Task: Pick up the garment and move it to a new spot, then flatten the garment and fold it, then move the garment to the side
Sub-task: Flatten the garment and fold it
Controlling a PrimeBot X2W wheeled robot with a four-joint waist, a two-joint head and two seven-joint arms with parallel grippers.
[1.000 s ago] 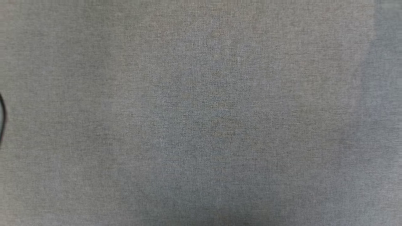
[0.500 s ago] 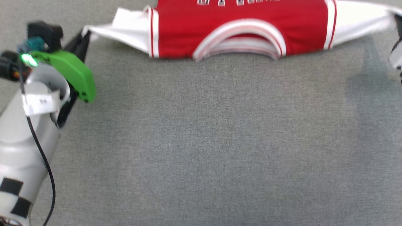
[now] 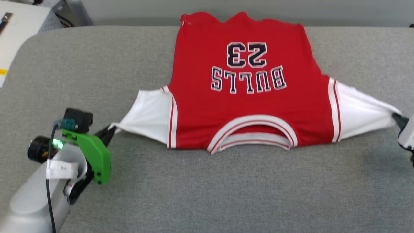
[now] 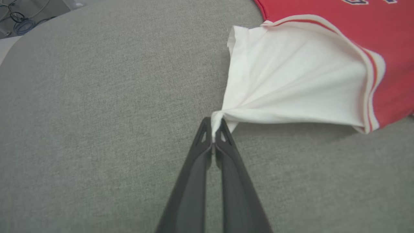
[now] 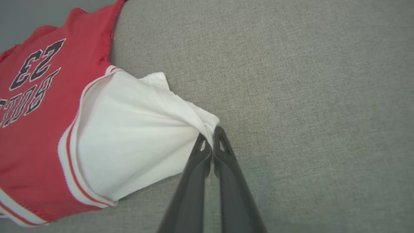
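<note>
The garment (image 3: 245,97) is a red T-shirt with white sleeves and "BULLS 23" printed on it. It lies spread on the grey surface (image 3: 226,187) with its striped neck towards me and its hem at the far edge. My left gripper (image 3: 110,131) is shut on the tip of the white sleeve (image 4: 284,87) at the left. In the left wrist view the gripper (image 4: 213,124) pinches that cloth between its fingertips. My right gripper (image 3: 396,118) is shut on the other white sleeve (image 5: 136,129), and the right wrist view shows the gripper (image 5: 210,132) clamped on its edge. Both sleeves are pulled taut outward.
The grey padded surface ends in a rounded corner (image 3: 29,42) at the far left, and a white box (image 3: 19,22) stands beyond it. Cables (image 4: 19,22) lie on the floor past that edge. Open grey cloth stretches in front of the shirt.
The head camera has tilted up: the picture went from bare grey cloth to the shirt's collar, and it now holds the whole shirt. Both grippers have stayed shut on the sleeves.
</note>
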